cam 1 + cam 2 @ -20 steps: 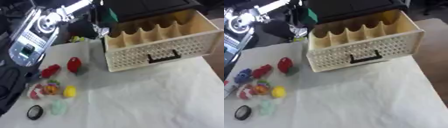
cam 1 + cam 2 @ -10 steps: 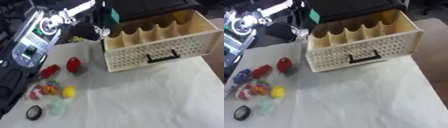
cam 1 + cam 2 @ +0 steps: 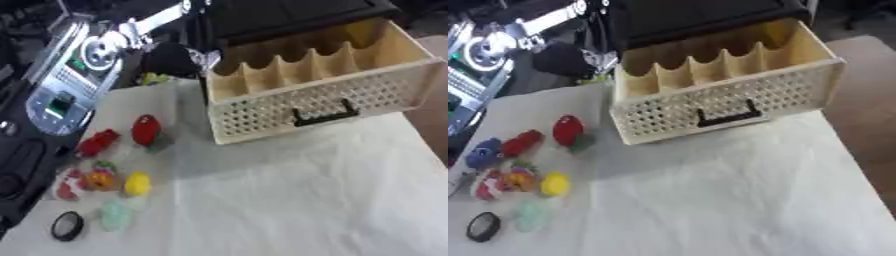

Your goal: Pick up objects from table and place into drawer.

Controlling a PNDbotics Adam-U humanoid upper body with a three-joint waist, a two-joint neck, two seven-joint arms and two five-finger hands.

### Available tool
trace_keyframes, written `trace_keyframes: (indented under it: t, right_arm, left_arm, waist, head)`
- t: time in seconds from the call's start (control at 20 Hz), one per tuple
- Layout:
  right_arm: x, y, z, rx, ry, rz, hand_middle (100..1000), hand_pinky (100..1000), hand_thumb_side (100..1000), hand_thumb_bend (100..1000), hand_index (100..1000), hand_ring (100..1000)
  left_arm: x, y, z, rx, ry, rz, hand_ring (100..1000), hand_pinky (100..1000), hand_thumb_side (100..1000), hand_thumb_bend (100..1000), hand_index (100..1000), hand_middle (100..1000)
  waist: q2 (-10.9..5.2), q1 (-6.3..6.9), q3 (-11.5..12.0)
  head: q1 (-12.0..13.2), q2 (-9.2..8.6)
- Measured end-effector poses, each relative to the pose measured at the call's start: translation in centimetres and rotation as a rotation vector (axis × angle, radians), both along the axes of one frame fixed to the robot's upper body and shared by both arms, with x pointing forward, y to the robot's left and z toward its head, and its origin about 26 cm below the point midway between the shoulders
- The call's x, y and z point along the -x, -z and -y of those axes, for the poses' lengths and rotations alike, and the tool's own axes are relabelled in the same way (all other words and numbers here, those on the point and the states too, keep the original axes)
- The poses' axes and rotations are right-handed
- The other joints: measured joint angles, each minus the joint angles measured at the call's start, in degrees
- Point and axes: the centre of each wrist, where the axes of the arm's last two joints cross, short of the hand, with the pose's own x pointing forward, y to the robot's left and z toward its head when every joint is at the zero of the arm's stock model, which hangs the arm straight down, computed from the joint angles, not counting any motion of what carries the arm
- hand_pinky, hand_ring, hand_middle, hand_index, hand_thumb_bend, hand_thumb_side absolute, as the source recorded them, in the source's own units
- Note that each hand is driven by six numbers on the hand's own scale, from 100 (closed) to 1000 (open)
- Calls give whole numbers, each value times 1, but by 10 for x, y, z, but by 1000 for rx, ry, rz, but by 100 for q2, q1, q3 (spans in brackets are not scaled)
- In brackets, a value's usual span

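Small objects sit clustered on my far left of the white table (image 3: 289, 200): a black ring (image 3: 66, 225), a pale green piece (image 3: 114, 215), a yellow ball (image 3: 137, 183), a blue lump (image 3: 483, 152) and a red egg-shaped toy (image 3: 145, 129). To their right the drawer (image 3: 324, 85) stands pulled open, dividers showing. I can't tell my hands' finger state; only one hand shows.

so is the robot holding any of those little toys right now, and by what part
Nothing is held. One hand shows in both views; the red toy and yellow toy lie on the table, and the drawer stands open.
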Motion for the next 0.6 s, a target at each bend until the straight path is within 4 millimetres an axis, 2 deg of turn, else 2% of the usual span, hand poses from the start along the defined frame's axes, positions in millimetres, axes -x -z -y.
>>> trace_keyframes:
  t: [0.1, 0.15, 0.2, 0.3, 0.35, 0.4, 0.6]
  right_arm:
    - [0, 0, 0, 0, -1, 1, 349, 371, 997, 380, 713, 361]
    - [0, -1, 0, 0, -1, 2, 349, 371, 998, 382, 713, 361]
    - [0, -1, 0, 0, -2, 3, 349, 371, 998, 379, 713, 361]
    - [0, -2, -1, 0, -3, 5, 349, 371, 998, 379, 713, 361]
    - [0, -2, -1, 0, -3, 5, 349, 371, 998, 379, 713, 361]
    - [0, -2, -1, 0, -3, 6, 349, 370, 999, 378, 713, 361]
    - [0, -2, 0, -2, -1, 9, 349, 370, 999, 377, 713, 361]
  left_arm:
    - [0, 0, 0, 9, 1, -2, 522, 348, 454, 100, 903, 535]
    - [1, -1, -1, 18, 4, -3, 519, 345, 497, 100, 892, 533]
    - [2, -2, -1, 30, 9, -3, 517, 342, 468, 100, 883, 531]
    - [5, -6, -2, 62, 23, 3, 510, 333, 487, 100, 857, 525]
    - [8, -8, -3, 84, 33, 6, 506, 328, 531, 100, 844, 520]
    - [11, -11, -5, 107, 45, 7, 502, 324, 497, 100, 833, 515]
    - [26, -21, -14, 198, 86, 21, 489, 309, 510, 100, 806, 504]
  waist:
    - [0, -1, 3]
    - [0, -1, 6]
    - [0, -2, 11]
    - [0, -5, 20]
    - [0, -9, 29]
    - [0, -15, 41]
    - [0, -62, 78]
  head:
    - [0, 2]
    - [0, 3]
    - [1, 4]
    - [1, 8]
    - [1, 10]
    - [1, 13]
    - [1, 57]
